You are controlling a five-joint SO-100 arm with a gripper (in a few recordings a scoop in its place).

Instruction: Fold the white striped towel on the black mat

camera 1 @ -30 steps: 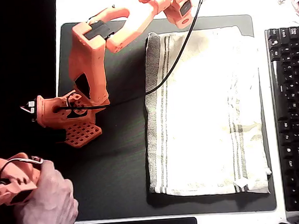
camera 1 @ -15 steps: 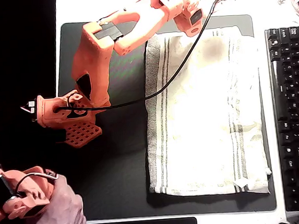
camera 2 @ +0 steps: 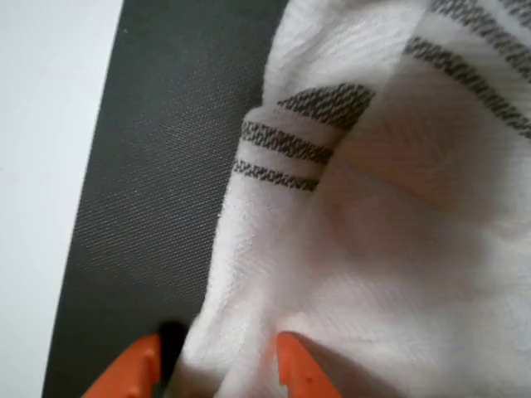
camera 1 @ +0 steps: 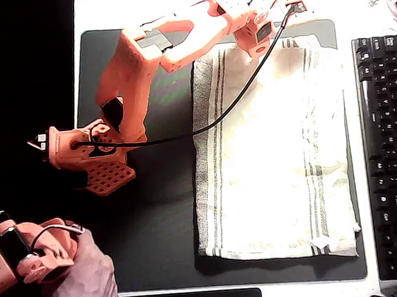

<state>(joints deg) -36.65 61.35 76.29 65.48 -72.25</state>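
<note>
Since the earlier frames the orange arm (camera 1: 175,36) has swung further right along the far edge, and its gripper (camera 1: 290,8) has come over the middle of the white striped towel's far edge. The towel's far edge, flat before, now looks bunched under the gripper.

From overhead, the towel lies spread across the right half of the black mat (camera 1: 155,215), its grey stripes running near to far along both sides. Its near edge sits just inside the mat's near edge. A black cable (camera 1: 229,104) drapes from the wrist across the towel's far left corner to the arm's base (camera 1: 88,155), which stands on the mat's left side. A black keyboard (camera 1: 392,152) lies to the right, just beside the mat.

In the wrist view, two orange fingertips (camera 2: 299,369) sit at the bottom edge with a rumpled fold of the towel (camera 2: 373,207) between them; the jaws stand open around that fold, with the cloth rising in creases beyond. The mat (camera 2: 158,182) shows dark on the left, with the white table (camera 2: 41,166) beyond its edge.
</note>
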